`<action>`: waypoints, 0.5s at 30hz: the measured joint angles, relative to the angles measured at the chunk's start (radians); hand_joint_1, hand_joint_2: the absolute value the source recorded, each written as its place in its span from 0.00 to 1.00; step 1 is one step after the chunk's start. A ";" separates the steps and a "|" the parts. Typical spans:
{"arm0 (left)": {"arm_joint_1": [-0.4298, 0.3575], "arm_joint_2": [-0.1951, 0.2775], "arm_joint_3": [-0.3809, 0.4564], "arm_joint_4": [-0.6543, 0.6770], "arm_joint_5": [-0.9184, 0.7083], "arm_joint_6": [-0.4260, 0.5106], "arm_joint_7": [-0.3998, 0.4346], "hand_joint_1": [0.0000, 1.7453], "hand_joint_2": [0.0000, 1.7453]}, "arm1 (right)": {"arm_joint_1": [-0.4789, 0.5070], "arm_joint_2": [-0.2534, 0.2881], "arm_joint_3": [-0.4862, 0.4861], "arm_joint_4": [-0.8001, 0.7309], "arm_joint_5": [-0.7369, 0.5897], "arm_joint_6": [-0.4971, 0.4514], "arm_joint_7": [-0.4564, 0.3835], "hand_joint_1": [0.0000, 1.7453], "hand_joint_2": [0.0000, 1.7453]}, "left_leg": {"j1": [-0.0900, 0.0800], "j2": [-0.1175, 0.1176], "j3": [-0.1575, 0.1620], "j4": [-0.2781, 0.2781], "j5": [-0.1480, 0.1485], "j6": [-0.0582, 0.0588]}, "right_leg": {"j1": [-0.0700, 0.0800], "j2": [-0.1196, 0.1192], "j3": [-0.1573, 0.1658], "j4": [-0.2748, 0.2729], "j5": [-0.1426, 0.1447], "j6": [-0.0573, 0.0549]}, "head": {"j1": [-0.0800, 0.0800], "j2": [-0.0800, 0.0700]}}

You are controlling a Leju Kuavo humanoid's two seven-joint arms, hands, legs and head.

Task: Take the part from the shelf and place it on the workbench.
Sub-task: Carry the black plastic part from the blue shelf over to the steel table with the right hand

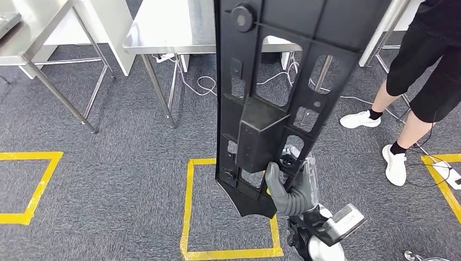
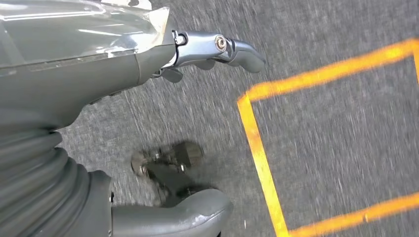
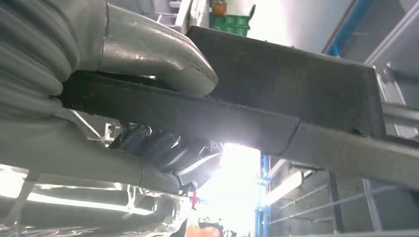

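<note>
The part (image 1: 272, 81) was a long black plastic panel with cut-out windows and a boxy housing near its lower third. It was off the shelf and in the air, carried upright in front of the robot. Its long axis ran nearly vertical in the head view, leaning slightly. The narrow pointed end hung just below my right robot hand (image 1: 293, 187), and the broad end rose far above it, out of the picture's top.

That robot hand was clamped low on the right edge of the part, thumb on the near face and fingers wrapped behind, as the right wrist view confirmed (image 3: 148, 64). My left robot hand (image 2: 212, 49) hung over the carpet, holding nothing. Its fingers looked loosely extended rather than curled.

I judged this the carrying step, with placement not yet done. Beyond the part stood a steel counter (image 1: 163, 32), well apart from the robot hand. A person (image 1: 418, 70) stood off to the right side. Next I would need to close on the counter and tip the tall part flat without clipping its edge.
</note>
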 joint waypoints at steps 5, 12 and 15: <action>-0.005 0.000 0.000 0.000 -0.001 0.003 0.008 0.00 1.00 | -0.001 0.002 0.002 0.009 0.001 -0.002 -0.002 1.00 1.00 | 0.002 0.015 -0.185 0.261 -0.072 -0.012 | 0.011 0.001 0.035 -0.002 -0.029 -0.027 | -0.003 0.000; -0.005 0.005 0.000 -0.002 -0.001 0.003 0.010 0.00 1.00 | 0.000 0.003 0.002 0.017 0.001 -0.003 -0.003 1.00 1.00 | -0.033 0.012 -0.124 -0.002 0.093 0.051 | 0.025 0.002 0.101 -0.016 -0.080 -0.013 | 0.001 0.000; -0.005 0.005 0.000 -0.004 -0.001 0.004 0.010 0.00 1.00 | -0.002 0.003 0.003 0.019 0.002 -0.002 -0.003 1.00 1.00 | -0.032 0.008 -0.078 -0.042 0.089 0.066 | 0.031 0.001 0.119 -0.005 -0.077 0.007 | 0.000 0.000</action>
